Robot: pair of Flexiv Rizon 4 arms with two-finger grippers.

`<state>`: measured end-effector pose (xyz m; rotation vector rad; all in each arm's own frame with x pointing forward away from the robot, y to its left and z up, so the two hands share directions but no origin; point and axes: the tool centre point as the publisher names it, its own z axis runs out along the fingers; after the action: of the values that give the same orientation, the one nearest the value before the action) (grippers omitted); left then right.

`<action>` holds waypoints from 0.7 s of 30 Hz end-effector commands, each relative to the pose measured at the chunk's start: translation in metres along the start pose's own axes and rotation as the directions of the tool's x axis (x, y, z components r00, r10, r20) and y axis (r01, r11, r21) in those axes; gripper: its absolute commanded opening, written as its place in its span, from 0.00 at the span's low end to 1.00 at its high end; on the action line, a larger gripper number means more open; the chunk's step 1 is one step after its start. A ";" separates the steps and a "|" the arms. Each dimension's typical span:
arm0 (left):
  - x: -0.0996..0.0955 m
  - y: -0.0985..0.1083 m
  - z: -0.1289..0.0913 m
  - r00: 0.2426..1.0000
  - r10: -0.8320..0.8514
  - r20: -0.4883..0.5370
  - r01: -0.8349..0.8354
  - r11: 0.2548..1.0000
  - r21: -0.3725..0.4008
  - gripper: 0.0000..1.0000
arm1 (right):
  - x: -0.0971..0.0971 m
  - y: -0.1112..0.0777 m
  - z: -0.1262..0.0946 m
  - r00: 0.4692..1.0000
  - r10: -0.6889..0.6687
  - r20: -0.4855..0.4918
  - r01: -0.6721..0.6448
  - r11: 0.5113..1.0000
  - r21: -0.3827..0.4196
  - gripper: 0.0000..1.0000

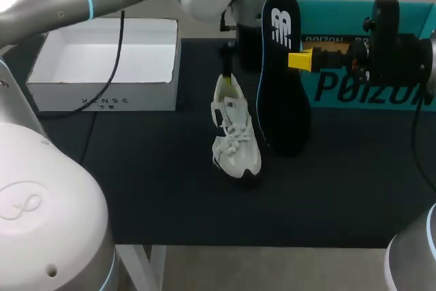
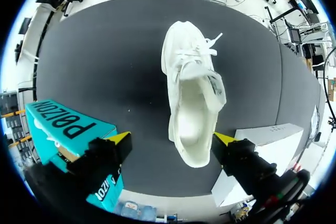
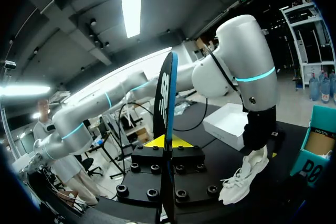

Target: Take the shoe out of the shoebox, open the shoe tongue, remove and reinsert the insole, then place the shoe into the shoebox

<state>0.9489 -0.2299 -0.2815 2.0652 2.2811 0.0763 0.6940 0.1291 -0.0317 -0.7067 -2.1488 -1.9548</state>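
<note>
Head view, bench: a matte black mat covers the bench (image 1: 136, 189).
Head view, shoe: a white lace-up shoe (image 1: 235, 138) of mesh-like fabric stands near the bench's middle, its toe toward the near edge.
Head view, insole: a long black insole (image 1: 283, 93), rounded at both ends, hangs upright just beside the shoe, with a white mark near its top.
Head view, right gripper: the right gripper (image 1: 294, 60) pinches the insole's upper part.
Head view, left gripper: the left gripper (image 1: 228, 66) hangs over the shoe's heel.
Head view, boxes: an open white box (image 1: 102, 93) of plain card sits at the far left corner; a teal box (image 1: 354, 93) sits along the far right edge.

Left wrist view, shoe: the shoe (image 2: 191, 93) shows its hollow smooth interior, tongue folded forward over loose laces.
Left wrist view, jaws: the left gripper (image 2: 172, 139) is spread wide, with the heel between the tips.
Left wrist view, boxes: the teal box (image 2: 63, 127) lies beside one finger and the white box (image 2: 262, 135) beside the other.

Right wrist view, insole: the insole (image 3: 165, 98) is seen edge-on, thin and slightly curved.
Right wrist view, jaws: the right gripper (image 3: 169, 142) is pressed on both faces of the insole.
Right wrist view, shoe: the shoe (image 3: 244, 177) rests on the mat beneath the left arm (image 3: 241, 51).
</note>
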 end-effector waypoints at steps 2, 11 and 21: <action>0.024 -0.002 -0.020 0.980 0.011 0.198 -0.007 1.000 -0.023 1.00 | -0.001 0.000 0.002 1.000 0.001 0.001 -0.001 1.000 0.002 0.00; 0.020 -0.001 -0.041 0.952 0.053 0.302 -0.049 0.999 -0.021 1.00 | -0.001 0.000 0.002 1.000 0.001 0.001 -0.001 1.000 0.002 0.00; 0.020 -0.001 -0.041 0.952 0.053 0.302 -0.049 0.999 -0.021 1.00 | -0.001 0.000 0.002 1.000 0.001 0.001 -0.001 1.000 0.002 0.00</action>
<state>0.9432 -0.2129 -0.2393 1.9804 2.0558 -0.1897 0.6940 0.1292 -0.0317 -0.7067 -2.1488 -1.9548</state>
